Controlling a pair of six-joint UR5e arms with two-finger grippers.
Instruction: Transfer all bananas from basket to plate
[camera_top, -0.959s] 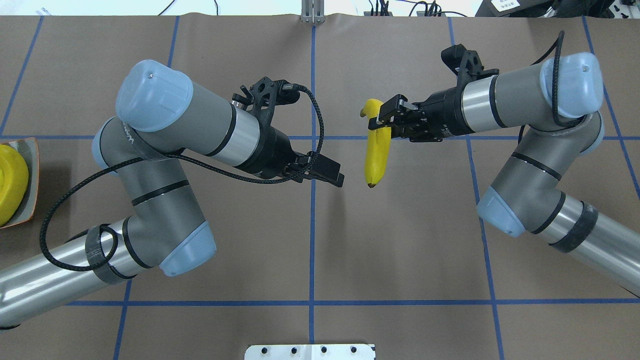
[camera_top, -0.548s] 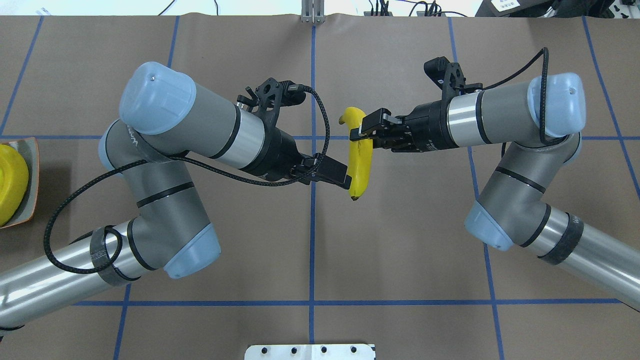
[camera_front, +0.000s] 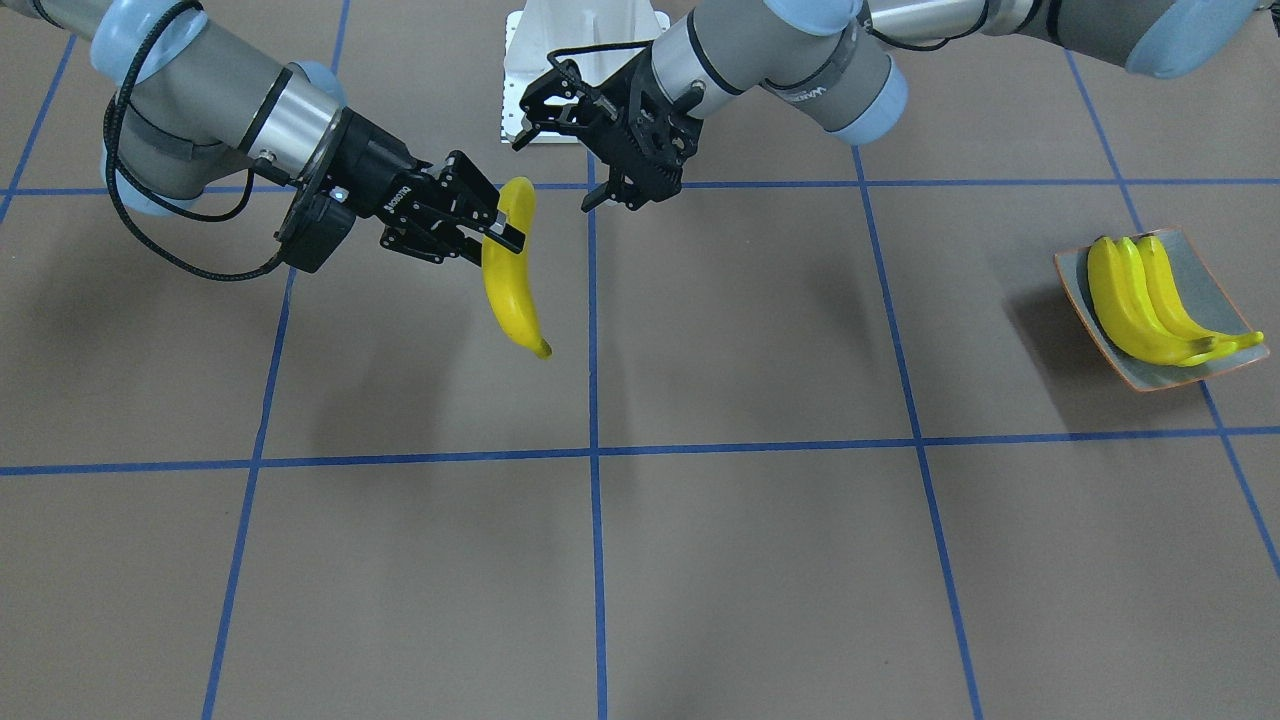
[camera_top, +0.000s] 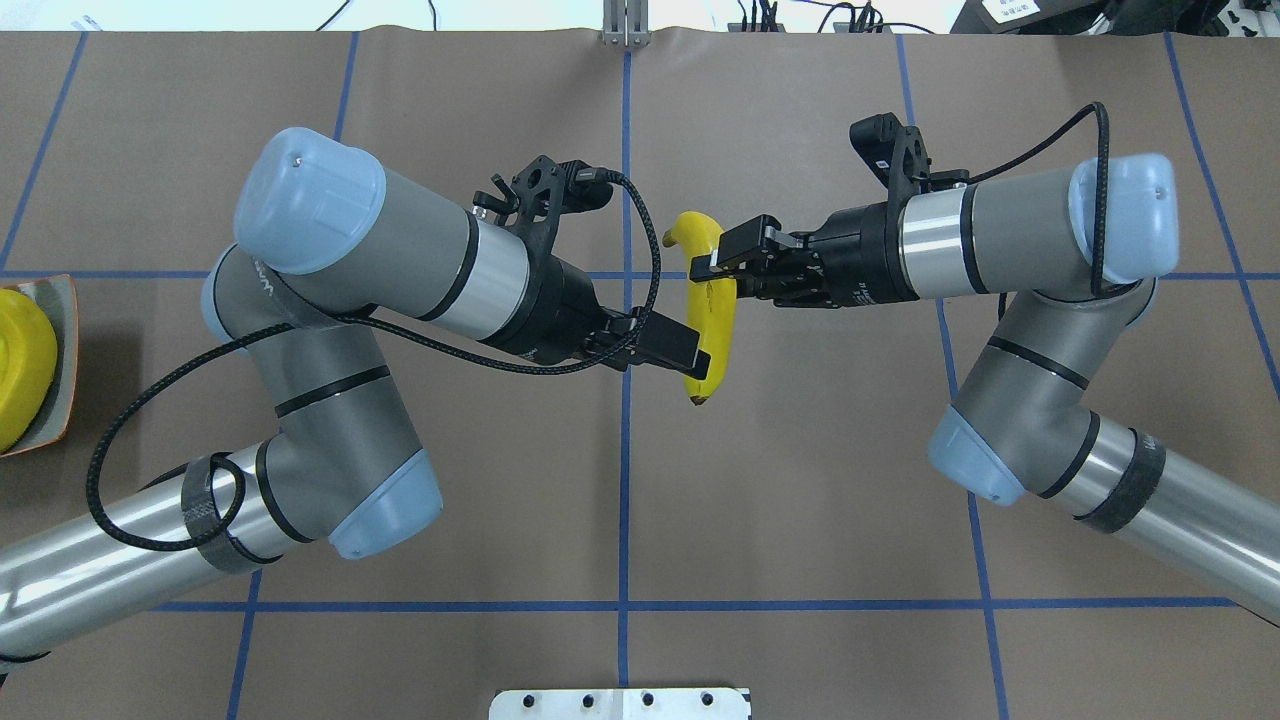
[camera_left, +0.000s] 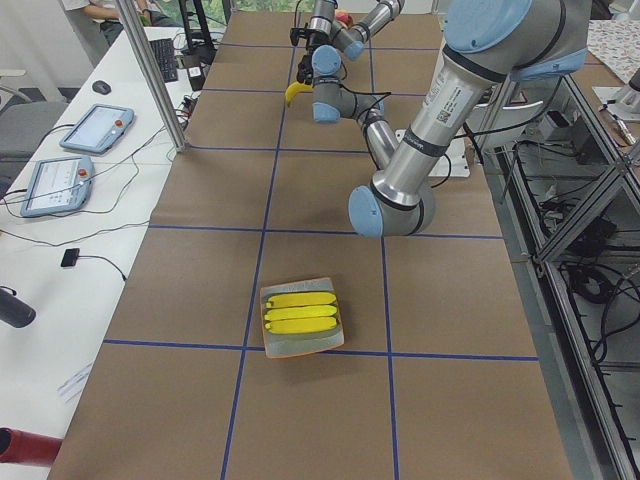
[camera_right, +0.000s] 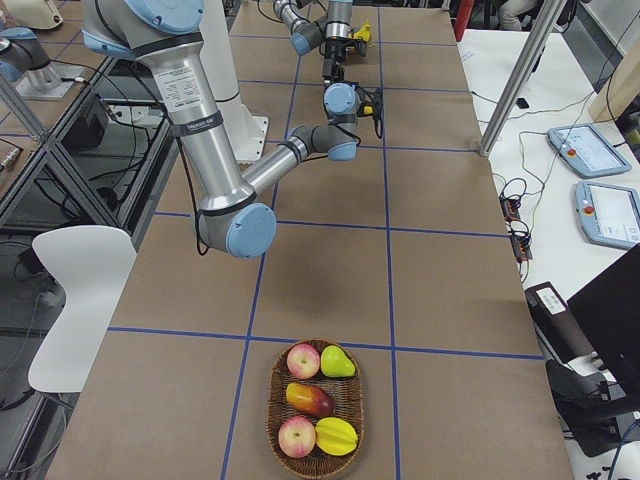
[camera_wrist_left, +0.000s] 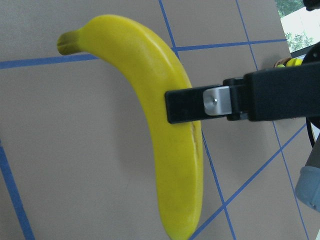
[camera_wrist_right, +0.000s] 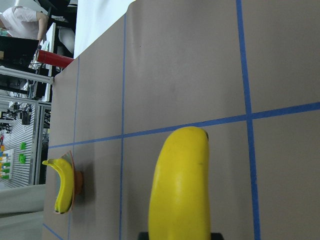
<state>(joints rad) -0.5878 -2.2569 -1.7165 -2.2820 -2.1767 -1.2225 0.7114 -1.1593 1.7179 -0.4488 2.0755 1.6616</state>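
My right gripper (camera_top: 712, 265) is shut on the upper part of a yellow banana (camera_top: 708, 320) and holds it in the air over the table's middle; it also shows in the front view (camera_front: 508, 290). My left gripper (camera_top: 690, 355) is open, right beside the banana's lower half, not closed on it. The left wrist view shows the banana (camera_wrist_left: 170, 140) close up with a right finger (camera_wrist_left: 210, 102) across it. Three more bananas (camera_front: 1140, 300) lie on the grey dish with an orange rim (camera_front: 1075, 300) at the table's left end.
A woven basket (camera_right: 315, 410) with apples, a pear, a mango and a star fruit stands at the table's right end, with no banana in it. A white mounting plate (camera_top: 620, 703) sits at the near edge. Blue tape lines cross the brown table cover.
My right gripper has carried the banana leftward to the left gripper. The left gripper has stayed about where it was, and its tip now overlaps the banana's lower half.
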